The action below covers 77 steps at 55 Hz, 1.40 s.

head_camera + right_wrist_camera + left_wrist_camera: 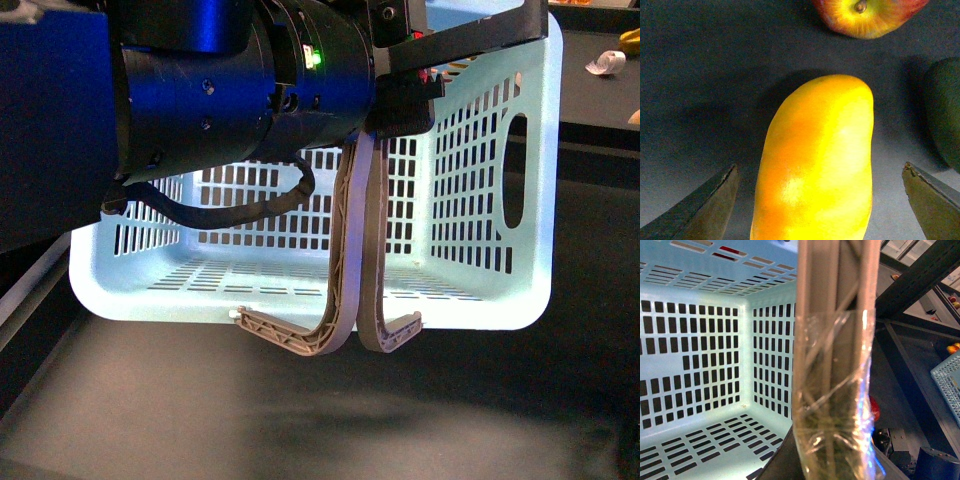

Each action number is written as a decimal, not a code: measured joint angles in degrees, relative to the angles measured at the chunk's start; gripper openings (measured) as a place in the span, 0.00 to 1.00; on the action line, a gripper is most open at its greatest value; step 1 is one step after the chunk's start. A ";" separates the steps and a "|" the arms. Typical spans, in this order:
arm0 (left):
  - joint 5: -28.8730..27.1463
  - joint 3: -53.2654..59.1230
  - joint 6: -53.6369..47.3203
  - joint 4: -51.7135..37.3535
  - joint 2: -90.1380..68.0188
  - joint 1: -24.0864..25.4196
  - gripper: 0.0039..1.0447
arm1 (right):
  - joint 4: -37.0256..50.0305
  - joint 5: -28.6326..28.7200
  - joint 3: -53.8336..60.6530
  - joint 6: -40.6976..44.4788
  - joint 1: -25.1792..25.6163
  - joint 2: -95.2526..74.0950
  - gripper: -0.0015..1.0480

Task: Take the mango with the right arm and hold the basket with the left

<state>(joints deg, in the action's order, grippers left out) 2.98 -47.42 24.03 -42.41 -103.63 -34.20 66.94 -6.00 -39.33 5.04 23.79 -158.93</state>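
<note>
While the right gripper (pixel 820 167) stands wide open, its two dark fingers (pixel 700 210) flank the smooth, yellow-and-orange, elongated oval mango (pixel 815 160) without touching it, and a strip of the dark grey tabletop (pixel 700 75) shows on each side. The mango lies lengthwise between the fingers. A red-and-yellow apple (pixel 867 15) sits near its far end and a dark green rounded fruit (pixel 945 110) lies off to one side, apart from it. The right wrist points down onto the mango from close above. The black left gripper (pixel 400 105) is clamped on the tops of the two grey-brown hoop handles (pixel 350 250), pressed side by side, of the large light-turquoise slotted plastic basket (pixel 480 190). The basket is tipped so that its open mouth faces the front camera. The bulky black left arm (pixel 230 90), with its dark blue section, reaches in from the left across the top of the front view. Its small green light (pixel 313 58) is lit and a black cable (pixel 230 208) loops beneath it. The left wrist view shows one handle wrapped in clear tape (pixel 832 390).
</note>
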 joint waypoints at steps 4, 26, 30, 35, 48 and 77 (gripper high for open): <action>-0.02 0.00 0.00 0.00 0.00 0.00 0.06 | -0.04 -0.46 -0.46 0.00 0.00 -0.83 0.92; 0.00 0.00 0.00 0.00 0.00 0.00 0.06 | 2.10 -3.89 0.37 -1.75 -1.14 -2.29 0.76; 0.00 0.00 -0.02 0.00 0.00 0.00 0.06 | 2.43 -4.44 0.90 -2.21 -1.68 -2.29 0.66; 0.02 0.00 0.00 0.00 0.00 0.00 0.06 | 2.62 -4.37 1.33 -2.71 -1.84 -2.21 0.59; -0.04 0.00 0.00 0.00 0.00 0.02 0.06 | 2.38 -2.38 4.83 -4.63 -1.81 2.14 0.54; 0.15 0.00 0.04 0.00 0.00 0.09 0.06 | -23.21 22.56 13.57 -13.14 -9.49 49.03 0.54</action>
<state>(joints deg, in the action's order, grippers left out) 3.14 -47.42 24.08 -42.41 -103.63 -34.11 43.72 16.56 -25.76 -8.10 14.31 -109.91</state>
